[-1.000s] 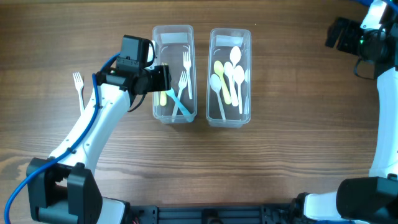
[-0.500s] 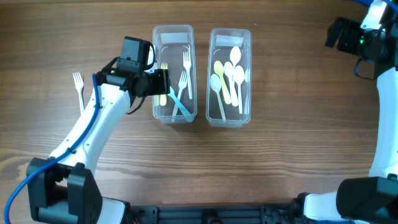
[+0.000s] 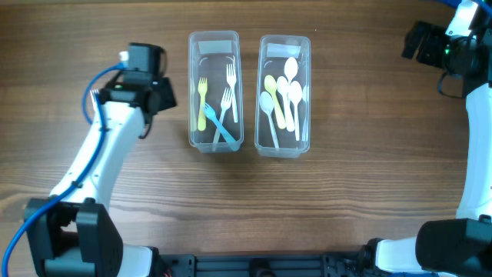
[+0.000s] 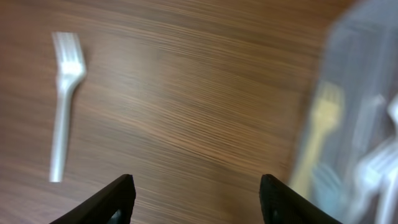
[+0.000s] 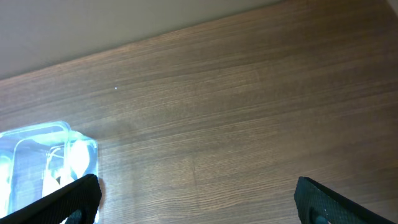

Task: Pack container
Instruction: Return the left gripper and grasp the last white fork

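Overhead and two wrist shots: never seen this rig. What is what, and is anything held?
This is a two-armed robot at a wooden table. The wide picture is from a fixed camera above. The other two come from a camera on each wrist, and the dark shapes at the bottom are that arm's own fingers. The left gripper is open and empty, over the table between a loose white fork and the fork container. The right gripper is open and empty too, off to the side. The second container holds spoons.
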{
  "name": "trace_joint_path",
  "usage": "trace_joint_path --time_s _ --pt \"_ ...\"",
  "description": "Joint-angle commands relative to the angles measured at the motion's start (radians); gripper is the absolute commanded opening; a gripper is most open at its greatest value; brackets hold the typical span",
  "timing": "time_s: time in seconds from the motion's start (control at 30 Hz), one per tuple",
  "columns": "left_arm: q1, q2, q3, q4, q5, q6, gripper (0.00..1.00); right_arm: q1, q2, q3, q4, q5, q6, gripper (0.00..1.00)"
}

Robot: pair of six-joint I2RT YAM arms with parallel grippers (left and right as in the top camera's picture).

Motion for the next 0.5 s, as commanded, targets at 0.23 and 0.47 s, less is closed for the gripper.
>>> trace_joint_path --time_s 0.23,0.47 --pt "0.332 0.023 -0.008 0.051 -0.002 0.011 0.69 0.003 0.005 0.001 0.003 -0.004 -0.010 1.00" --pt "0.389 0.111 -0.008 0.114 0.066 0.139 0.75 0.003 0.005 0.001 0.003 -0.004 -0.011 1.00"
